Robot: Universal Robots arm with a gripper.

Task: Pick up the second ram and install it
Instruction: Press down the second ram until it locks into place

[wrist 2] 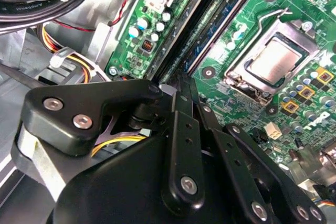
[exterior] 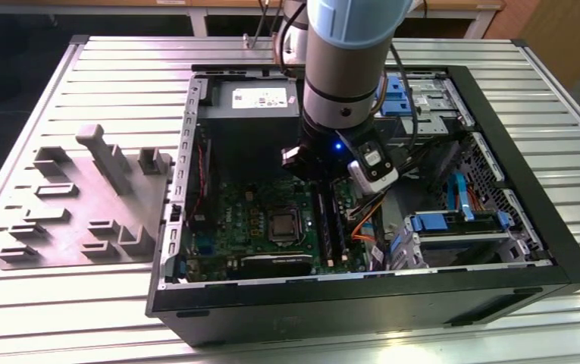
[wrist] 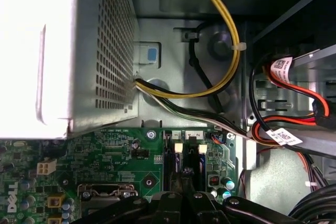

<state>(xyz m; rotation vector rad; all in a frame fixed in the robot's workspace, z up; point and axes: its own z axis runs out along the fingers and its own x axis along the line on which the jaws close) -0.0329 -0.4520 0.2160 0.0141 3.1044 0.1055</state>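
Observation:
My gripper (exterior: 315, 180) hangs inside the open computer case, over the end of the memory slots nearest the grey power supply (exterior: 259, 98). In both wrist views its black fingers (wrist 2: 181, 85) (wrist: 184, 178) are pressed together, with the tips down at that slot end. A long thin dark strip, which I take for the second ram (wrist 2: 190, 27) (exterior: 322, 220), stands on edge along a slot and runs away from the fingertips. The tips do not pinch it; whether they rest on it I cannot tell. Beside it lies a blue slot (wrist 2: 223, 22).
The processor socket (wrist 2: 273, 64) sits beside the slots on the green motherboard (exterior: 249, 205). Yellow and black cable bundles (wrist: 220, 72) and red cables (wrist: 310, 98) run near the drive bays (exterior: 456, 224). A grey fixture plate (exterior: 83, 205) lies on the table at the exterior view's left.

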